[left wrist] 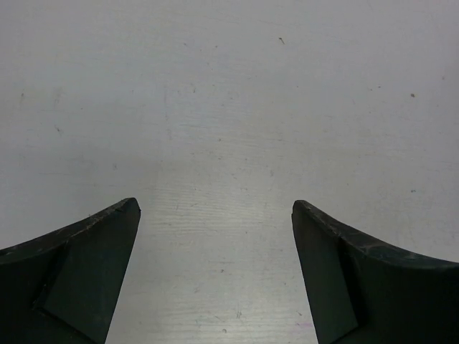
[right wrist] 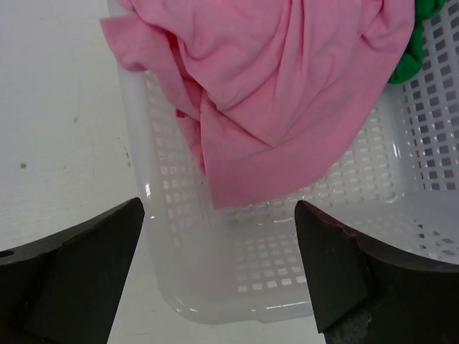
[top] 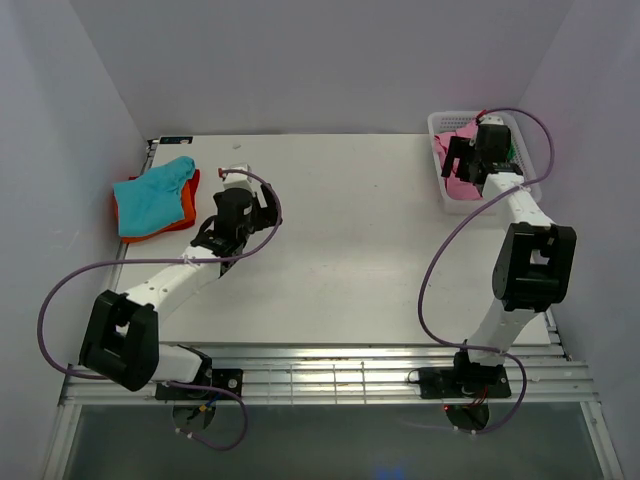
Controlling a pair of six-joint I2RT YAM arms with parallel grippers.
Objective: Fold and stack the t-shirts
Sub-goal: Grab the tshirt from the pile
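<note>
The right gripper hangs over the near end of the white basket at the far right corner of the table, its jaws spread wide with nothing between them. Below it the pink t-shirt lies crumpled in the basket, one flap draped over the left rim, and a green t-shirt is bunched against the wall behind it. The left gripper hovers over bare table near the middle left, equally wide and empty, well apart from the teal t-shirt that lies folded on the orange t-shirt at the far left. The likely next move is a reach into the basket, and the risks sit there. A finger coming down beside the rim could pinch the mesh wall along with the cloth and lift the light basket. A deep bite into the bundle could drag the green t-shirt out too. A grab at a random fold would probably leave the pink t-shirt hanging twisted and hard to spread flat.
</note>
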